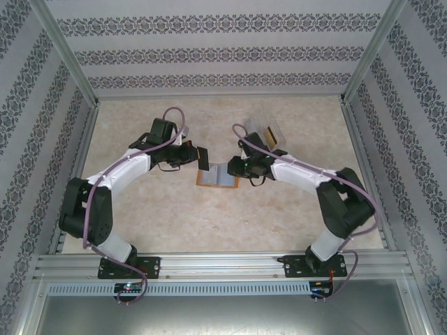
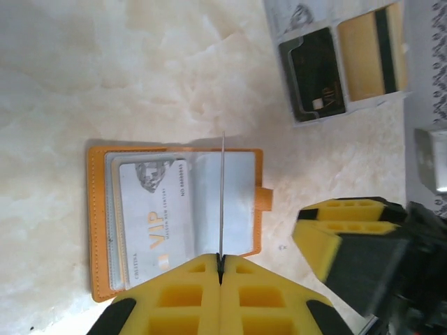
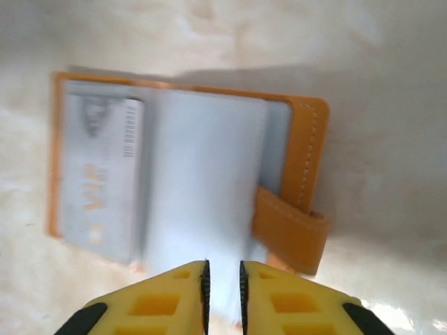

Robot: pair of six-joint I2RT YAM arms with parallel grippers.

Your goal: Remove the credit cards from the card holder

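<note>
Orange-tan leather-like folding card holder (image 2: 96,223): lying open and flat on the pale marbled tabletop (image 2: 140,70), at the left of the left-wrist view, well apart from the box.
Silver-white VIP card (image 2: 157,216): tucked in the left-hand grey-blue pocket, not out yet. It sits just left of the left pincer's line, and neither pincer touches it.
Thin grey sheet (image 2: 222,195): standing upright over the holder's middle, seen edge-on. It's a dark card, separate from the holder.
Left pincer (image 2: 220,264): yellow fingers clamped tight on that sheet's near edge. Pulling up wouldn't lift the holder with it, since the card is already clear.
Orange tab (image 2: 263,199): poking out on the holder's right edge, near the sheet. It could snag a finger coming in low.
Right pincer (image 3: 223,269): jaws a narrow slit apart, nothing seen gripped, hovering at the holder's near edge over the right-hand pocket, with the VIP card off to its left. That slit looks tight for a clean bite, and a miss would shove the holder sideways.
Clear plastic box (image 2: 349,106): far right, black card (image 2: 314,73) and yellow-gold card (image 2: 363,59) side by side inside, well apart from the left pincer.
</note>
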